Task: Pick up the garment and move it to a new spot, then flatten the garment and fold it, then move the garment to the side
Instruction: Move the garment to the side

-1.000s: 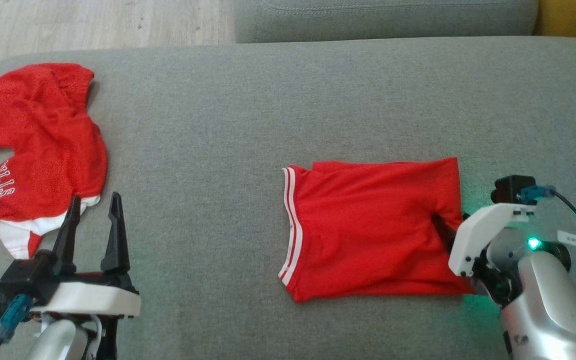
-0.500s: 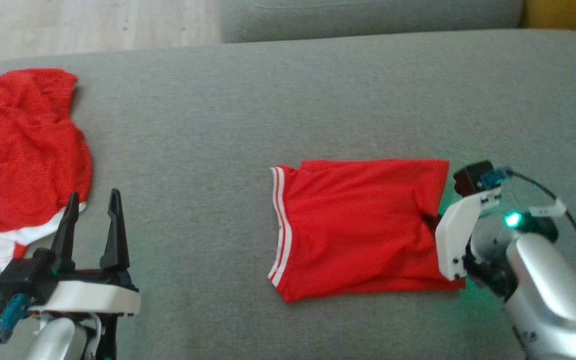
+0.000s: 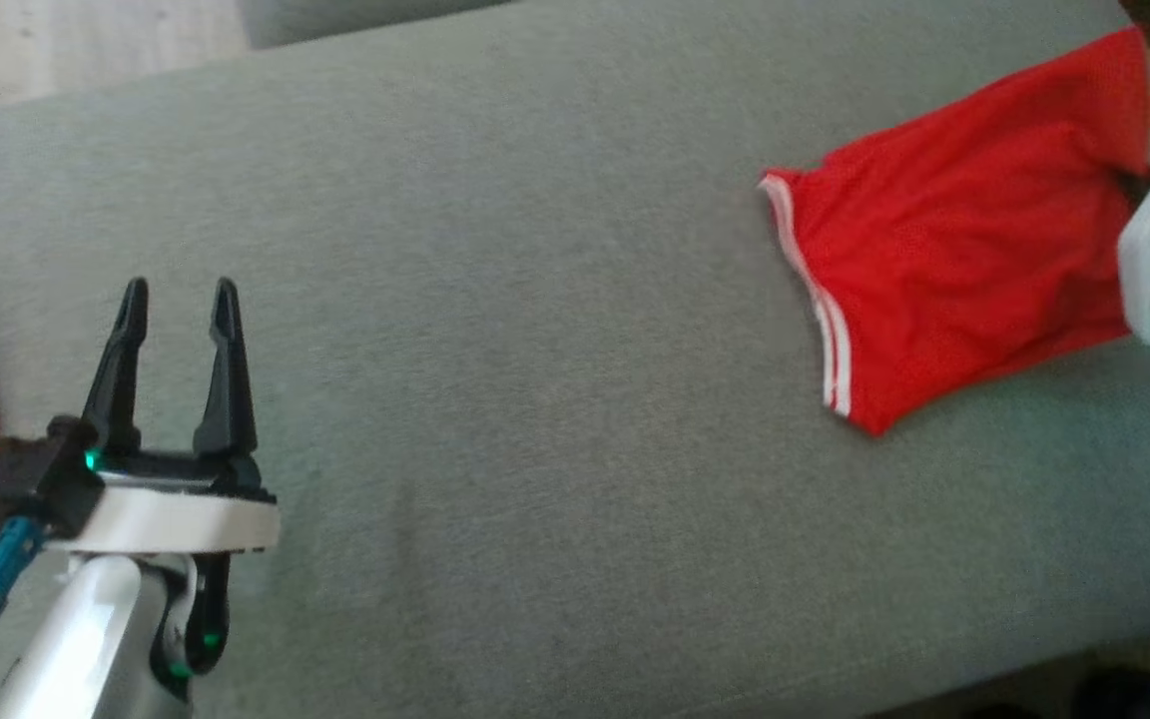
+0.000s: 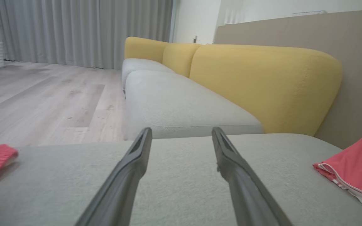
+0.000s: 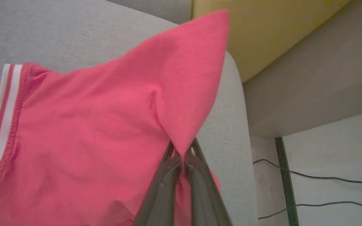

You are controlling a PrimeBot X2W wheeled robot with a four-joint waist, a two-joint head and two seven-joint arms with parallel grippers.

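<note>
Two end effectors to check: your right end effector [image 5: 182,153] is pinching a lifted fold of the red garment [image 3: 954,250], which lies near the right end of the grey sofa cushion [image 3: 535,350]. Your left end effector [image 3: 179,300] hangs spread over the cushion, well apart from the garment.

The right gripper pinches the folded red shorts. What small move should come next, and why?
Probably lower the right gripper and open it: the folded red shorts already lie near the right end of the sofa cushion, with only the pinched edge lifted.
</note>
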